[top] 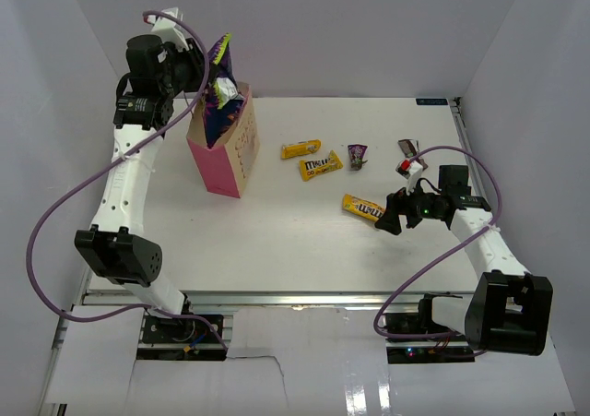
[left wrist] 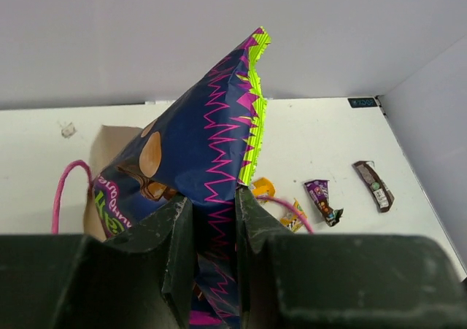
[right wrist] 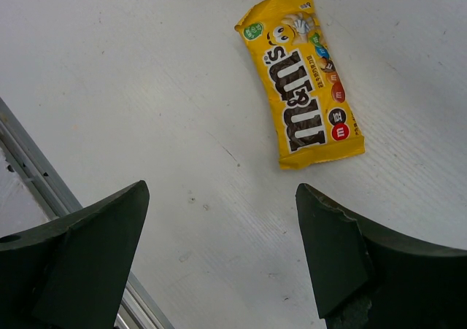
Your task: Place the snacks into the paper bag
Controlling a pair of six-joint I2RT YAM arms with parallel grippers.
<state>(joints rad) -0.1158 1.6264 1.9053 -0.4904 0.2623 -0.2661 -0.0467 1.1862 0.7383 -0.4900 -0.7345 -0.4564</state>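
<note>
My left gripper [top: 205, 77] is shut on the large purple chip bag [top: 221, 70] and holds it upright over the pink paper bag [top: 226, 158], with the chip bag's lower end in the bag's open top. In the left wrist view the fingers [left wrist: 252, 219] pinch the chip bag [left wrist: 204, 139] above the paper bag's mouth [left wrist: 109, 143]. Three yellow candy packets lie on the table [top: 300, 148] [top: 321, 165] [top: 363, 208]. A tiny purple wrapper [top: 357, 155] and a dark brown bar [top: 407, 155] lie beside them. My right gripper [top: 392, 220] is open and empty, just short of the nearest yellow packet [right wrist: 306, 77].
White walls enclose the table on the left, back and right. The metal rail at the table's front edge [right wrist: 44, 176] runs well clear of my right gripper [right wrist: 221, 190]. The purple wrapper [left wrist: 321, 200] and the brown bar [left wrist: 373, 185] show beyond the paper bag.
</note>
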